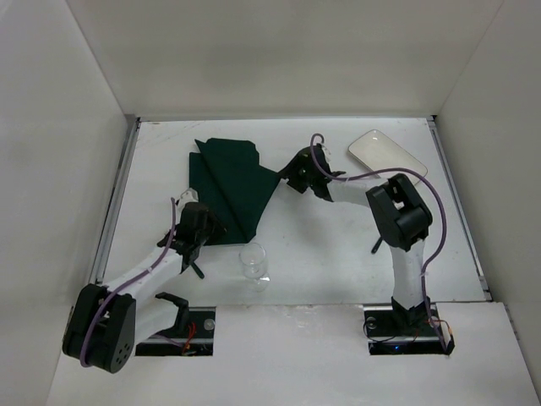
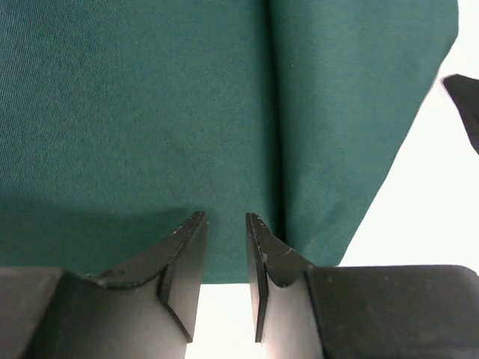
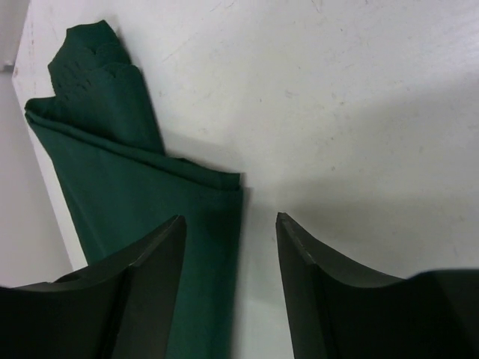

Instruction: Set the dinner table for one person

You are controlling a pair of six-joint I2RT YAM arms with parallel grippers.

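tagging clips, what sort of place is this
Likely a robot lab cell, not a home: bare white walls box in the dinner table, left arm and right arm bolted at its edge.

- L arm (image 1: 144,275): from its base at near left it stretches fwd & to the right, lying low, wrist at the far end
- L gripper (image 2: 224,217): jaws almost together w/ only a narrow gap betw. the tips, tips approx. level
- R arm (image 1: 407,262): rises from its base, bends hard at the elbow, forearm runs left & away
- R gripper (image 3: 228,218): jaws spread wide, nothing betw. them
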